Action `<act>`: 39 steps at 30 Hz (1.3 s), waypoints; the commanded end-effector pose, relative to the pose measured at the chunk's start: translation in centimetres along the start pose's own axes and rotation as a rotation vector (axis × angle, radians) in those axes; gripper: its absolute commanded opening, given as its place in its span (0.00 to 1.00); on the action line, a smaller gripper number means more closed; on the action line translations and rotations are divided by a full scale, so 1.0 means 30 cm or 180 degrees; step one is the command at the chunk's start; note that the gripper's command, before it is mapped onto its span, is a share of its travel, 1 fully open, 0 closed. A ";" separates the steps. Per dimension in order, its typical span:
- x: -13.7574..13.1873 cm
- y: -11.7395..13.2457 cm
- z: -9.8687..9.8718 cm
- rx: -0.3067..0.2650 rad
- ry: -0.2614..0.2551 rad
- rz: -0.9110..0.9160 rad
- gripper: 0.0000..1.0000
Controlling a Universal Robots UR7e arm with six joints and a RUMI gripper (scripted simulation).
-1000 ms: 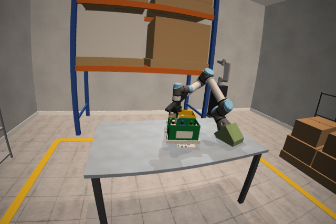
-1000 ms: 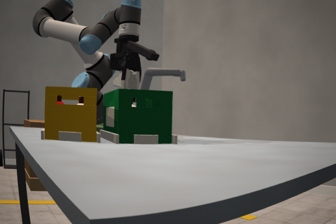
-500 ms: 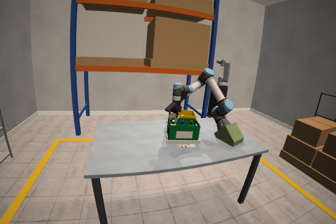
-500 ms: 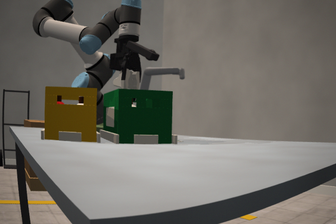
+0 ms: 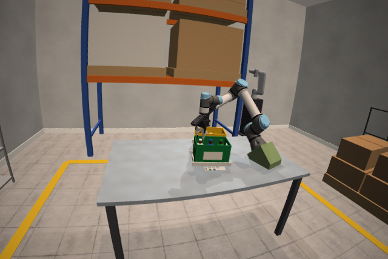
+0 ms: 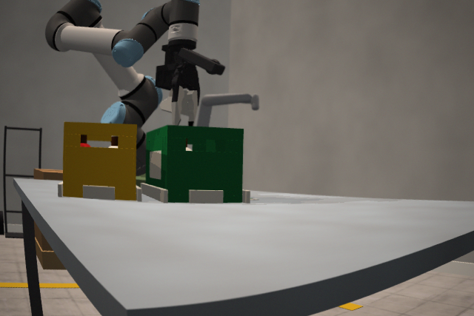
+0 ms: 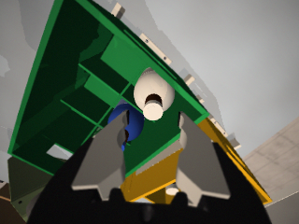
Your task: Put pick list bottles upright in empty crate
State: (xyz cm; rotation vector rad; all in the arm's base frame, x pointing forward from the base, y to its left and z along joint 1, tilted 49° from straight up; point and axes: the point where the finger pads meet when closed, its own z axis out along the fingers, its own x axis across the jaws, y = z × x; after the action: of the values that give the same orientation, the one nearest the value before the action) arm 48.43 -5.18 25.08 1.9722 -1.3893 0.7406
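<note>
The green crate [image 5: 227, 152] [image 6: 204, 175] [image 7: 35, 75] stands beside the yellow crate [image 5: 216, 130] [image 6: 99, 171] [image 7: 161, 174]. In the green crate stand a white bottle [image 5: 200, 141] [image 7: 154, 89], a blue bottle [image 5: 210, 142] [image 7: 135, 122] and a bottle with a green top [image 5: 220, 142]. Red and white bottle parts show through the yellow crate's handle hole. My gripper [image 5: 200, 136] [image 6: 184, 123] [image 7: 153, 111] is open, fingers partly apart, above the white bottle with nothing held. The pick list [image 5: 220, 168] lies before the green crate; green and blue marks show, counts are too small to read.
Pale low brackets [image 5: 213, 164] [image 6: 206, 196] stand around the crates' bases. An olive-green angled block [image 5: 266, 156] stands by the arm's base at the table's right. The grey table [image 5: 140, 174] [image 6: 267, 243] runs out to the left.
</note>
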 end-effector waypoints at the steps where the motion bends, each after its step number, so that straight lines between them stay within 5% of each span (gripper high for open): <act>1: 0.002 0.000 -0.053 -0.0008 0.0002 0.0006 0.38; 20: -0.001 -0.002 -0.200 -0.0013 -0.0002 -0.0001 0.38; 39: -0.001 0.001 -0.196 -0.0019 -0.0002 0.0000 0.38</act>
State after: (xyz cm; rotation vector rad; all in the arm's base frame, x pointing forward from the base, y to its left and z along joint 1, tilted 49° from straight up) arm 47.73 -0.84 28.90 1.9674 -1.3888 0.7346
